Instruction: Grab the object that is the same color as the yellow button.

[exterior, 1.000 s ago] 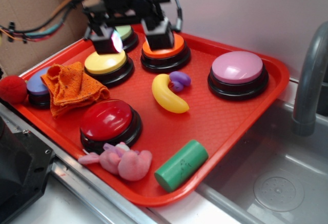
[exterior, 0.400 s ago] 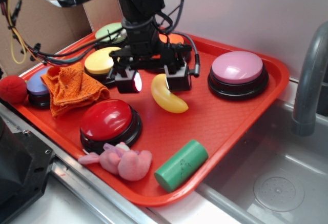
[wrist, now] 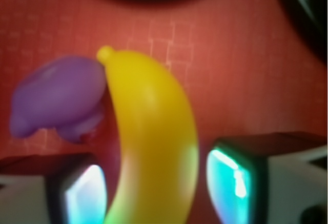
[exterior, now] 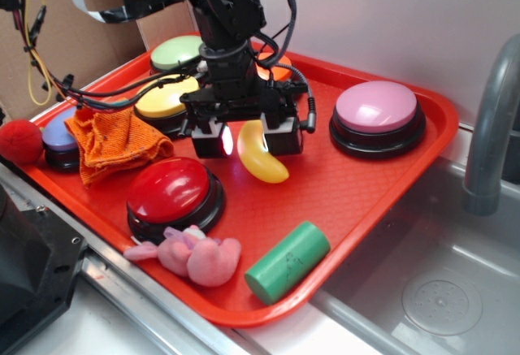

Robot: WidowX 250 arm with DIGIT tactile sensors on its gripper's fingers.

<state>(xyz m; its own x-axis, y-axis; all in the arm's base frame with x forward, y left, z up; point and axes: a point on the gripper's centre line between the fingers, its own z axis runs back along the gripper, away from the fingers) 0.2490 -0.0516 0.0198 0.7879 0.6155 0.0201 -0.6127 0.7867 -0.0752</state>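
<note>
The object, a glossy yellow toy banana (exterior: pixel 262 160) (wrist: pixel 151 131), lies on the red tray (exterior: pixel 366 188) in its middle. My gripper (exterior: pixel 248 140) (wrist: pixel 159 188) has come down over the banana and stands open, one finger on each side. In the wrist view a thin gap of tray shows between each lit pad and the banana. A small purple toy (wrist: pixel 56 96) touches the banana's far tip. The yellow button (exterior: pixel 161 97) sits just left of and behind the gripper, partly covered by the arm.
Around the gripper on the tray are a red button (exterior: pixel 168 186), a pink button (exterior: pixel 376 105), an orange button (exterior: pixel 279 71) and a light-green button (exterior: pixel 177 49). An orange cloth (exterior: pixel 110 136), a pink plush (exterior: pixel 195 255) and a green cylinder (exterior: pixel 288 261) lie nearer the front. A grey faucet (exterior: pixel 491 127) rises at right.
The gripper has travelled from above the back buttons toward the tray's middle and dropped until its fingers straddle the banana. The purple toy is now hidden in the exterior view.
</note>
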